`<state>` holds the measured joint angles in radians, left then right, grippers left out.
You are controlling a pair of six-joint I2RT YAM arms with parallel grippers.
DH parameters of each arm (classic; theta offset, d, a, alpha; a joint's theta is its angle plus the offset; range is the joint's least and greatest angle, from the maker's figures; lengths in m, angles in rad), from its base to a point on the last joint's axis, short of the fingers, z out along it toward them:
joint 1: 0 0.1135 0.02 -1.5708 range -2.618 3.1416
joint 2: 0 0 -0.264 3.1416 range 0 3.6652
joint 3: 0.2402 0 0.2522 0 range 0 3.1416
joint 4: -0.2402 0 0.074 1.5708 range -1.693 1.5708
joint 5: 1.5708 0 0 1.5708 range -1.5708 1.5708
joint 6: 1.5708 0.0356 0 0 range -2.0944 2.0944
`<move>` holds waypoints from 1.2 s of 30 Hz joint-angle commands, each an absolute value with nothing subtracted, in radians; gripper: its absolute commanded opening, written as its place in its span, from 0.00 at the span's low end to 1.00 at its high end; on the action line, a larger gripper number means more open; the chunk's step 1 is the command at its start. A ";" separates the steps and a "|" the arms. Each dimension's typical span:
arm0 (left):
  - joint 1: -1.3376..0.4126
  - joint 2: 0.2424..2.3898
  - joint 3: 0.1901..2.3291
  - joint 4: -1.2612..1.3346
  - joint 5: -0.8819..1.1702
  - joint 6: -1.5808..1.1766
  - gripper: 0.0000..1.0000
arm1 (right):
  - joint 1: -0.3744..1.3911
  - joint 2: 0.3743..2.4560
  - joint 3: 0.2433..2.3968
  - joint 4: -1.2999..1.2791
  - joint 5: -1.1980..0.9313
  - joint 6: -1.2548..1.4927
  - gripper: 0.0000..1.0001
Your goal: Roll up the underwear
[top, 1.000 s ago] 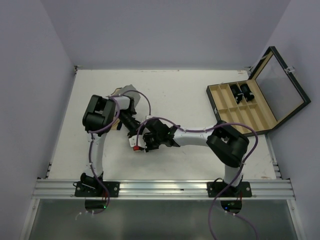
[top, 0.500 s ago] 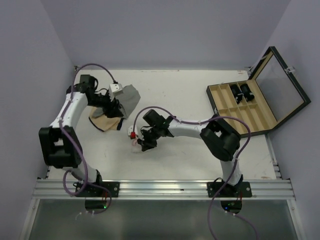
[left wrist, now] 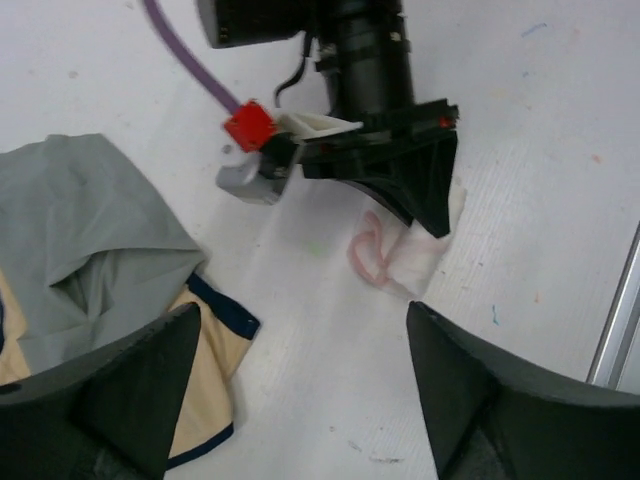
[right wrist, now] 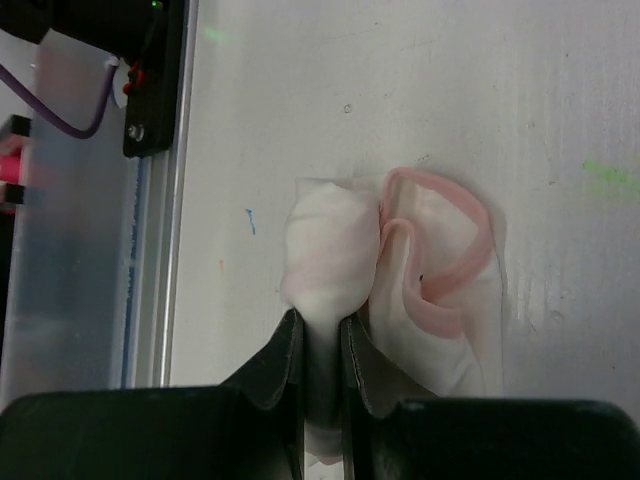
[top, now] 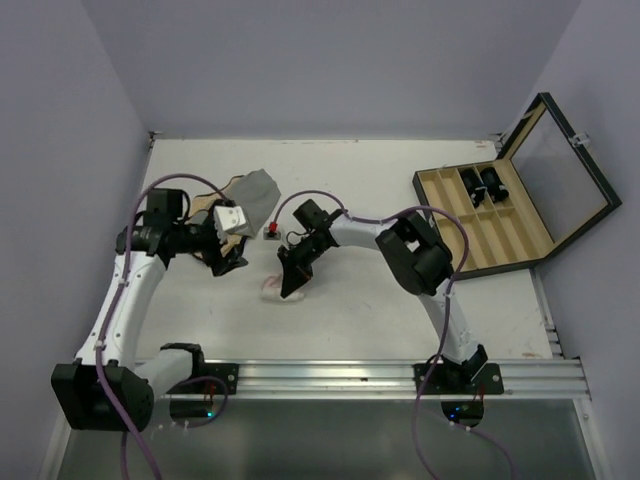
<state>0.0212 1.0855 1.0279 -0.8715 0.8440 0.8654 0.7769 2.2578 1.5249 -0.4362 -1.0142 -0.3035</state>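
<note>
Right wrist shows pincer (right wrist: 320,332) clamping underwear (right wrist: 331,250); overhead unclear.

Top cam overhead; wrist cams close, share underwear (right wrist: 330,255).

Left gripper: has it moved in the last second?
Yes. The left gripper has pulled leftward, farther from the case than a second ago.

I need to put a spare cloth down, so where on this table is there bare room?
Bare table lies at the far middle, between the grey cloth and the wooden case, and along the near rail in front of the case. Crowded: centre-left, where the right pincer grips the underwear beside the open left pincer.
</note>
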 commanded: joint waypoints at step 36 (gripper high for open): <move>-0.744 1.278 0.566 -0.382 0.285 0.819 0.36 | 0.719 2.536 1.566 -0.634 -0.968 -0.213 0.00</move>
<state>-0.7338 1.2526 0.5926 -0.4110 0.3065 0.8288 0.7349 2.4310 1.6341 -0.6281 -1.2556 -0.1455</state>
